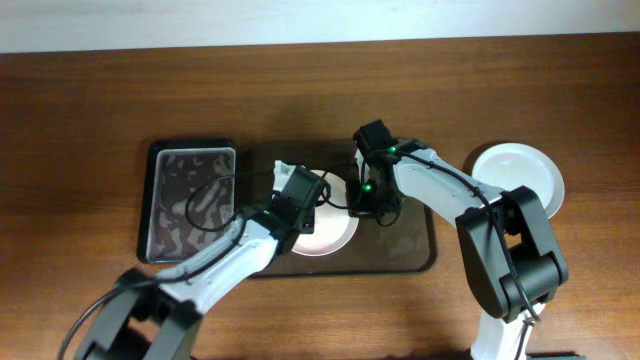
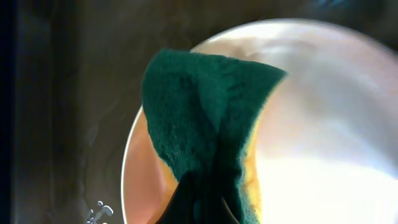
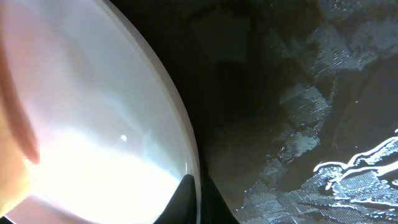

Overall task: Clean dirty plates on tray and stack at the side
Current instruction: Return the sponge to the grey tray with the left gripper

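A pinkish white plate [image 1: 335,236] lies on the left part of the dark brown tray [image 1: 412,256]. My left gripper [image 1: 303,203] is shut on a green-yellow sponge [image 2: 205,112] and presses it on the plate's left side [image 2: 323,106]. My right gripper [image 1: 366,205] is shut on the plate's right rim; in the right wrist view its fingers [image 3: 196,194] pinch the rim [image 3: 93,124], one inside and one outside. No red smear shows on the visible plate surface. A white plate [image 1: 517,178] rests on the table to the right of the tray; whether others lie under it I cannot tell.
A smaller black tray [image 1: 192,200], wet inside, stands left of the brown tray. The brown tray's floor [image 3: 292,124] is wet with streaks on the right. Both arms reach over the tray's middle. The table's back edge meets a white wall.
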Robot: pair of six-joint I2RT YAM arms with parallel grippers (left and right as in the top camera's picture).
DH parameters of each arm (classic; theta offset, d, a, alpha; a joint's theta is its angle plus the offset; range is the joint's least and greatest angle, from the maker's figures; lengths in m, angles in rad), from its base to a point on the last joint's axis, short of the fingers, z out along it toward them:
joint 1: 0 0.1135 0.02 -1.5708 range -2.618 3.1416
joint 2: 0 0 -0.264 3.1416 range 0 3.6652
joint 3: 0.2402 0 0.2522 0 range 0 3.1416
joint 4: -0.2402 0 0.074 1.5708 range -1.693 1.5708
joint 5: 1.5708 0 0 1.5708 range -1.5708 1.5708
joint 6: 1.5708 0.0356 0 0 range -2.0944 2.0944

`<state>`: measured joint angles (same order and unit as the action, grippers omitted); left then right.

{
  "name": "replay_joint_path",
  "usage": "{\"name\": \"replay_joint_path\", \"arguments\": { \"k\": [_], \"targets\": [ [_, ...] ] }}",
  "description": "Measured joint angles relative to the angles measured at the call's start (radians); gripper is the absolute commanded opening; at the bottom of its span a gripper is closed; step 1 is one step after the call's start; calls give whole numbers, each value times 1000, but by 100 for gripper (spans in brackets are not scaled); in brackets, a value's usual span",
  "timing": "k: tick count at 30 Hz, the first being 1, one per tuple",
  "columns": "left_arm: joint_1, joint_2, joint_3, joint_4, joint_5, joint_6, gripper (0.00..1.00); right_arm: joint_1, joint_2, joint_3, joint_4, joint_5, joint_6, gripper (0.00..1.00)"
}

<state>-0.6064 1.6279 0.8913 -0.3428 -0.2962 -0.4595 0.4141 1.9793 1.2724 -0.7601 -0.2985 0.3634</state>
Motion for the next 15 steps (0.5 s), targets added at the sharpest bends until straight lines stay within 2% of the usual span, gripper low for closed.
{"name": "replay_joint_path", "arguments": {
  "k": [1, 5, 8, 9, 13, 15],
  "targets": [
    [2, -34, 3, -4, 12, 4, 0, 0, 0, 0, 0, 0, -1, 25],
    [44, -175, 24, -92, 42, 14, 0, 0, 0, 0, -9, 2, -2, 27],
    [130, -209, 26, -166, 52, 29, 0, 0, 0, 0, -5, 10, -1, 29],
    [171, -209, 26, -181, 53, 44, 0, 0, 0, 0, -2, 13, -1, 25],
    [316, -209, 26, -192, 79, 138, 0, 0, 0, 0, 2, 24, -2, 23],
    [394, -209, 26, -193, 120, 167, 0, 0, 0, 0, 2, 24, -1, 16]
  ]
}}
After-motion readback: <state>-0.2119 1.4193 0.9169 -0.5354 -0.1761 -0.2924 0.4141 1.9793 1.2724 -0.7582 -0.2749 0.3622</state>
